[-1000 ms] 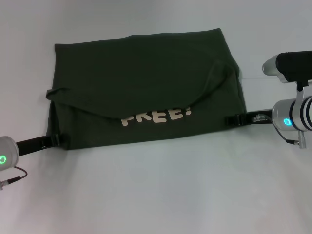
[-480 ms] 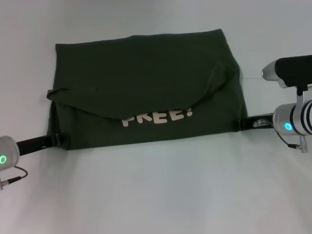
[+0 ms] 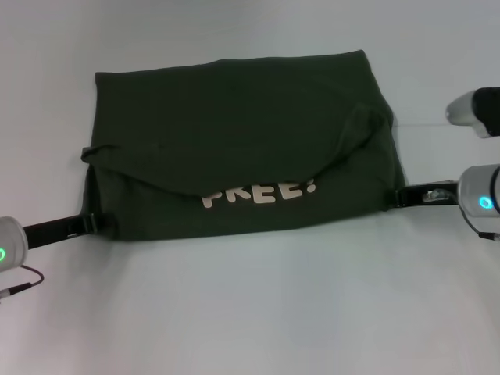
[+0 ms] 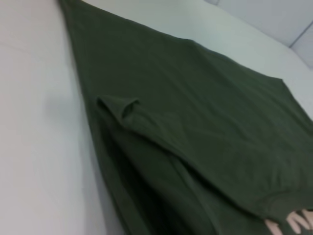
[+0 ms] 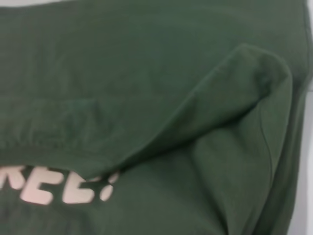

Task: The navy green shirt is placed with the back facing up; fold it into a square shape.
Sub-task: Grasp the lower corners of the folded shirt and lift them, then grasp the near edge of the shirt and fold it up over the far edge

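The navy green shirt (image 3: 242, 148) lies flat on the white table (image 3: 258, 312), folded into a wide rectangle, its plain upper layer draped down over the lower one. Cream letters "FREE!" (image 3: 258, 193) peek out from under that draped edge, their tops cut off by the fold.

Left gripper (image 3: 98, 223) sits low at the shirt's near-left corner, its dark tip right against the cloth edge. Whether the fingers are pinching the fabric or have let go, I cannot tell from here. Just beyond that gripper, a small folded tab of sleeve (image 3: 95, 151) pokes out at the shirt's left side. From the left wrist view, that tab (image 4: 119, 105) stands up as a little curled ridge, and the layered edges of the shirt (image 4: 195, 122) run away from the camera toward the far corner.

Right gripper (image 3: 402, 197) sits at the shirt's near-right edge, its tip touching the cloth; the fingers there are closing on the fabric. The right wrist view looks straight over the shirt (image 5: 146, 63): a rounded fold of sleeve (image 5: 254, 78) bulges close by, and the lettering (image 5: 58, 183) shows farther along under the overlapping flap.
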### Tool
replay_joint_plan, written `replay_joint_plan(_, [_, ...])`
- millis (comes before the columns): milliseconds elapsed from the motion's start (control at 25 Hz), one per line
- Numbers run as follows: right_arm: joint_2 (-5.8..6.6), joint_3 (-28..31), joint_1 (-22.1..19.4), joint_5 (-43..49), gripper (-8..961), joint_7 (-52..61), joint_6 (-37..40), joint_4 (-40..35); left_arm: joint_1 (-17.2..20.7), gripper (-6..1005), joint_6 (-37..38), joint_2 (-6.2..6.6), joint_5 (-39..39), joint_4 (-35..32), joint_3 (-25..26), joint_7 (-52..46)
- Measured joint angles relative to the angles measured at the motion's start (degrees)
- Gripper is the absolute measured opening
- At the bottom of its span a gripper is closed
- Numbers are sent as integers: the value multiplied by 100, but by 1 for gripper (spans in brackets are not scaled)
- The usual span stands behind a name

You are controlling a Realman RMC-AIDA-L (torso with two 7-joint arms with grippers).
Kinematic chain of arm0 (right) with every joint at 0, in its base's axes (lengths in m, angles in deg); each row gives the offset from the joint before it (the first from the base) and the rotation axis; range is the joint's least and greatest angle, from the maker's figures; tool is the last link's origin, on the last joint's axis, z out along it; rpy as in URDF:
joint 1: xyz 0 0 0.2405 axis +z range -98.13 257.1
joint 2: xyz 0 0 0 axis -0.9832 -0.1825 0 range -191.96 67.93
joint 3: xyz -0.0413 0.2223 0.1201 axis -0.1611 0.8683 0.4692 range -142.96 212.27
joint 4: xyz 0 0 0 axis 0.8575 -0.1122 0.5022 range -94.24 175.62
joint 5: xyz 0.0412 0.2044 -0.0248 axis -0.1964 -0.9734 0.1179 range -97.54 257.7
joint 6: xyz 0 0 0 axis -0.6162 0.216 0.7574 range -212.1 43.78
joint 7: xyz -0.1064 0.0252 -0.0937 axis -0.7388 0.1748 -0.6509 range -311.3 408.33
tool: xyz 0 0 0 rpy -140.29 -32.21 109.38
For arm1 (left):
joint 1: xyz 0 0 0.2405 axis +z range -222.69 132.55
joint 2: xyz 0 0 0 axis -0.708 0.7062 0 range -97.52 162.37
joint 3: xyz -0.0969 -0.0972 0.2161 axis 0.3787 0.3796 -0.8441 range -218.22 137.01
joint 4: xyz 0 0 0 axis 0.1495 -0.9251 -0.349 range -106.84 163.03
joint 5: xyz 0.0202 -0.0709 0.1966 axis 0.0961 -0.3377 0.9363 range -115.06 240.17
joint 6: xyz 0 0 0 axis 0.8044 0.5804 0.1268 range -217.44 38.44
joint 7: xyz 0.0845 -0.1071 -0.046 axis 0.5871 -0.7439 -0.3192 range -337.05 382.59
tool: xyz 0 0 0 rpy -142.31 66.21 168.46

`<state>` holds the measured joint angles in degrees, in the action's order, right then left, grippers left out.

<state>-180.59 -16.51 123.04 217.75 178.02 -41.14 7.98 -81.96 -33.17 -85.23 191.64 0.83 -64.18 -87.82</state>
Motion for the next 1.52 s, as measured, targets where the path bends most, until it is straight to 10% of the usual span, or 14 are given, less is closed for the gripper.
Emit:
replay_joint_plan(1000, [94,1280,-2151,-852,49,-838,5092,-2138,250,41,4999,616,2504,-1615,884,-475])
replay_joint_plan(1520, [587,2523,-1564,-1754,52,-1194,5013,-1196,-227,41,4653,920,1641,-1332,1779,-841])
